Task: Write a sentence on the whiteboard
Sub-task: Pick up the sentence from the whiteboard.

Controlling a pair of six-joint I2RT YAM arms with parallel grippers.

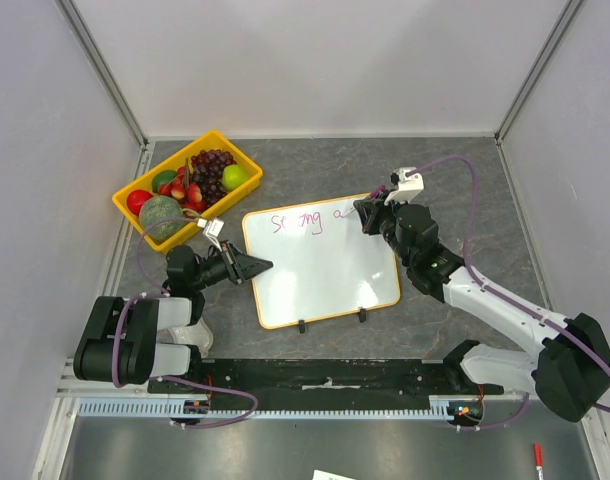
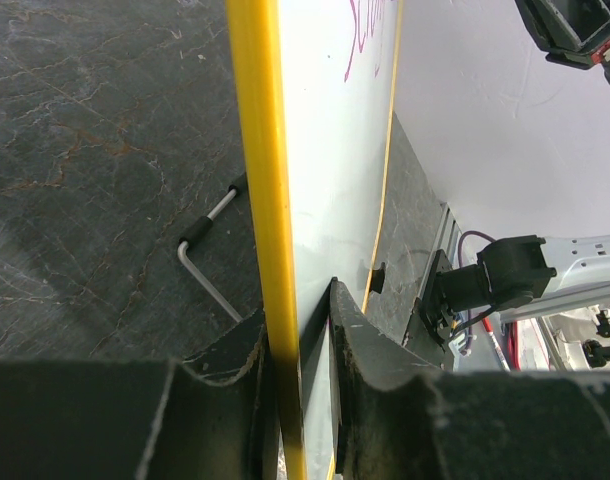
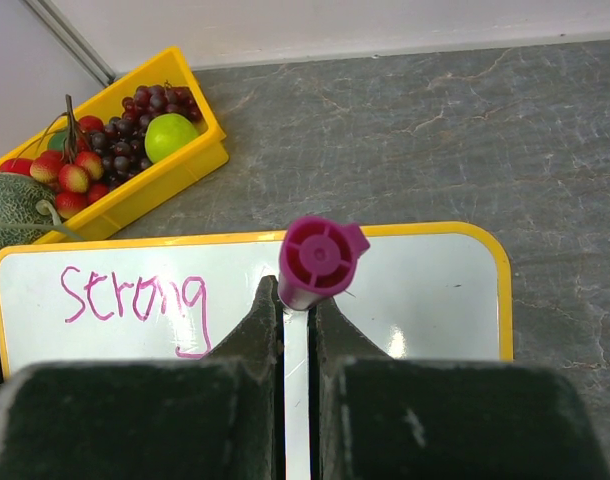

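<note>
Top view: the whiteboard (image 1: 320, 262) stands propped up on the grey table (image 1: 465, 190), tilted a little; the sentence (image 1: 307, 222) runs along its far edge in magenta, so far reading "Strong a". The left arm reaches low from the board's left side; the left gripper (image 1: 264, 266) pinches the board's left rim. The right arm stretches in from the board's near-right, wrist nearly level; the right gripper (image 1: 368, 215) hangs over the far right corner, just past the writing. A yellow fruit tray (image 1: 243, 152) sits beyond the board's far left corner.

Left wrist view: the dark fingers (image 2: 235, 370) close from both sides on the orange-yellow frame (image 2: 257, 180); a bent metal rod (image 2: 207, 235) lies on the table beside the frame.

Right wrist view: the right gripper is pressed together on a magenta marker (image 3: 320, 262), upright over the board, right of the word "Strong" (image 3: 135, 295).
</note>
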